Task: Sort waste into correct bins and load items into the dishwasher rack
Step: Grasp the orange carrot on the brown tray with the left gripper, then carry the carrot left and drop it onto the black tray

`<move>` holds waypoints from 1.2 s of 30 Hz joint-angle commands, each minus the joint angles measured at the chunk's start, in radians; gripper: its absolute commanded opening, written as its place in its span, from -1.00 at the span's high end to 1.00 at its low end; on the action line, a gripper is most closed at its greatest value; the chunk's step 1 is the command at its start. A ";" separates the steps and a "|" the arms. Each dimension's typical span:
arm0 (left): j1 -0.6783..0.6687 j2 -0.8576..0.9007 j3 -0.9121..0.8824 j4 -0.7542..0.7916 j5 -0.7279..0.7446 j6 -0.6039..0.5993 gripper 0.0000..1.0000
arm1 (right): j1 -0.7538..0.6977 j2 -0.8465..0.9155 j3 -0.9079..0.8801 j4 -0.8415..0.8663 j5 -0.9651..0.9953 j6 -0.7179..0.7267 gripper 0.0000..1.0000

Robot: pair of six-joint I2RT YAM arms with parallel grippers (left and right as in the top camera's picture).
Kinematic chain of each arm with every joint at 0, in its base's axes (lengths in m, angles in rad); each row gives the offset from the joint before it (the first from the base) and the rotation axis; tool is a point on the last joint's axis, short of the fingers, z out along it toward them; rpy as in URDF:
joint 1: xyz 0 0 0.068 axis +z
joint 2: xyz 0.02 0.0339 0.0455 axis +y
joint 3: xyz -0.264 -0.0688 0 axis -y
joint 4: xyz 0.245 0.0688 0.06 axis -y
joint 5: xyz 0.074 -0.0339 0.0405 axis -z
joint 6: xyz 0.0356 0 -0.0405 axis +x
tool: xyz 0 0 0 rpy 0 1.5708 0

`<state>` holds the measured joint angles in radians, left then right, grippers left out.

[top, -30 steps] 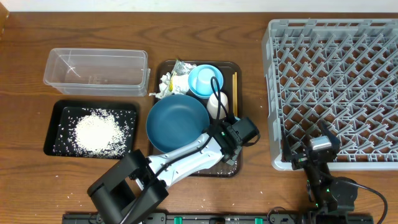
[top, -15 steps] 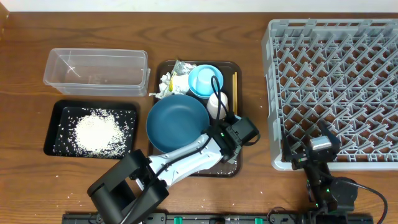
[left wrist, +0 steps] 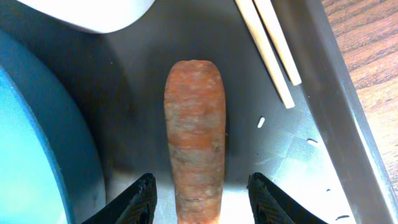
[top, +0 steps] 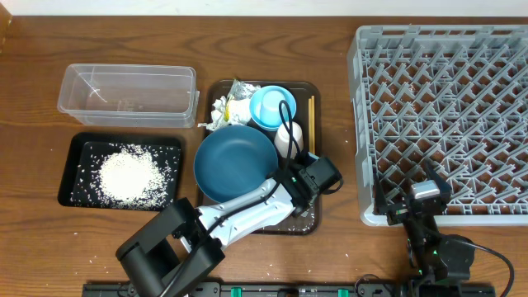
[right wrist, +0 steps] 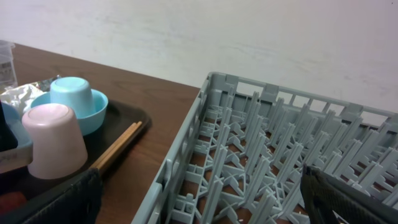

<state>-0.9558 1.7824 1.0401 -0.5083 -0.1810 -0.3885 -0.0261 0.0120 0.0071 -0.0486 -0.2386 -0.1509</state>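
A dark brown wooden table (top: pixel 33 49) with grain running left to right fills the scene. Beyond its far edge stands a plain off-white wall (right wrist: pixel 186 31), faintly mottled. The light is soft and even, casting only weak shadows on the wood.

It looks like a robotics lab bench staged as a kitchen: a wooden worktop (top: pixel 33 99) against a plain white wall (right wrist: pixel 186 31), a mounted robot arm (top: pixel 239 206), and a grey dishwasher rack (top: pixel 360 124).
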 commanded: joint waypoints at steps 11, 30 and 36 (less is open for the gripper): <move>0.004 0.015 -0.045 0.040 0.058 0.009 -0.01 | -0.013 -0.005 -0.002 -0.004 0.002 -0.011 -0.99; 0.003 -0.044 -0.053 0.039 0.095 -0.028 0.56 | -0.013 -0.005 -0.002 -0.004 0.002 -0.011 -0.98; 0.003 -0.156 -0.050 0.034 0.095 -0.029 0.59 | -0.013 -0.005 -0.002 -0.004 0.002 -0.011 -0.99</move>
<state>-0.9558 1.6966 0.9821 -0.4683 -0.0814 -0.4183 -0.0261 0.0120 0.0067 -0.0486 -0.2386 -0.1509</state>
